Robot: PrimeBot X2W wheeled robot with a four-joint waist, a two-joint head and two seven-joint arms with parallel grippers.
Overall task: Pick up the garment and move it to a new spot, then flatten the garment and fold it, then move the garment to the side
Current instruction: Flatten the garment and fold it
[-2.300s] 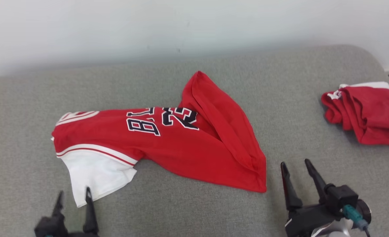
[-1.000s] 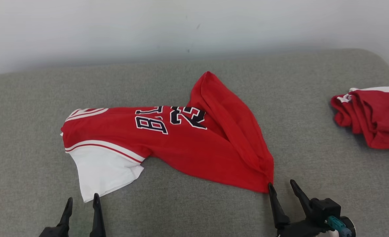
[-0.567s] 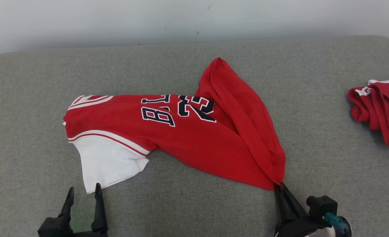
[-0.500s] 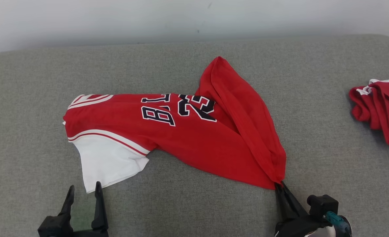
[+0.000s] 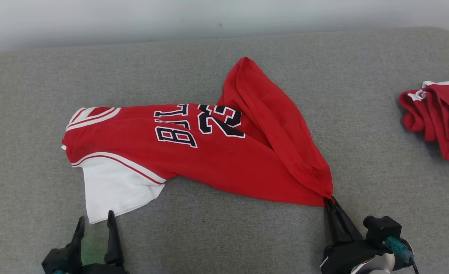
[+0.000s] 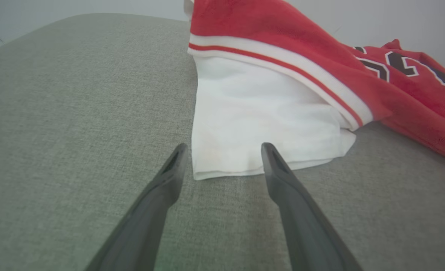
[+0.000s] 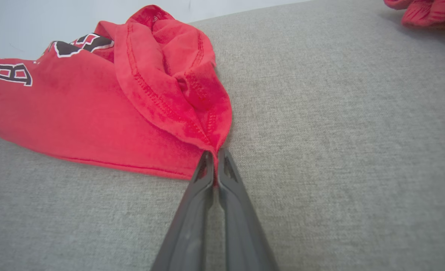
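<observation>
A broad grey woven-fabric cushion (image 5: 361, 114), possibly a sofa seat or bed, rounded at one corner, meets a plain pale wall (image 5: 95, 19).

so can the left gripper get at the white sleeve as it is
Probably yes: the left gripper is open, a corner of the white sleeve lies between its fingers, and nothing on the grey cushion blocks it.

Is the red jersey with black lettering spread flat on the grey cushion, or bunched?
Bunched. The red jersey has a fold lying over its body beside the lettering; the right tool pinches its corner.
</observation>
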